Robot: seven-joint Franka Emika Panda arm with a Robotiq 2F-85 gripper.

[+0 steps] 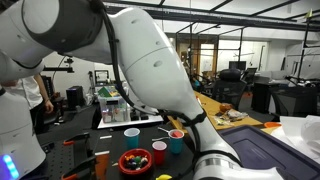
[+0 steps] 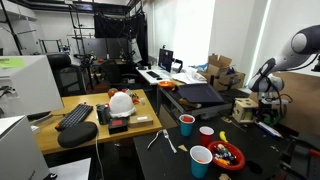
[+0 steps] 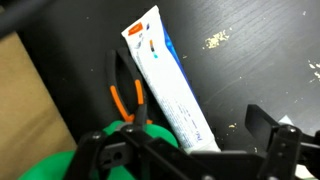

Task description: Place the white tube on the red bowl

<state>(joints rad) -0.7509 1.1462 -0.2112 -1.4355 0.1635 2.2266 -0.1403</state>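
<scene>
The white tube (image 3: 165, 78) lies flat on the black table in the wrist view, slanted, its cap end pointing toward my gripper. My gripper (image 3: 196, 136) is open just above that cap end, one finger on each side and not closed on it. The red bowl (image 1: 135, 160) holds small coloured pieces and stands among the cups; it also shows in an exterior view (image 2: 228, 155). The bowl is out of the wrist view. My arm's end (image 2: 264, 88) appears small at the right, away from the bowl.
Orange-handled pliers (image 3: 125, 92) lie against the tube's left side, beside a tan surface (image 3: 30, 110). A red cup (image 1: 158, 152) and two blue cups (image 1: 176, 142) stand around the bowl. Boxes and clutter (image 2: 243, 106) sit near the arm.
</scene>
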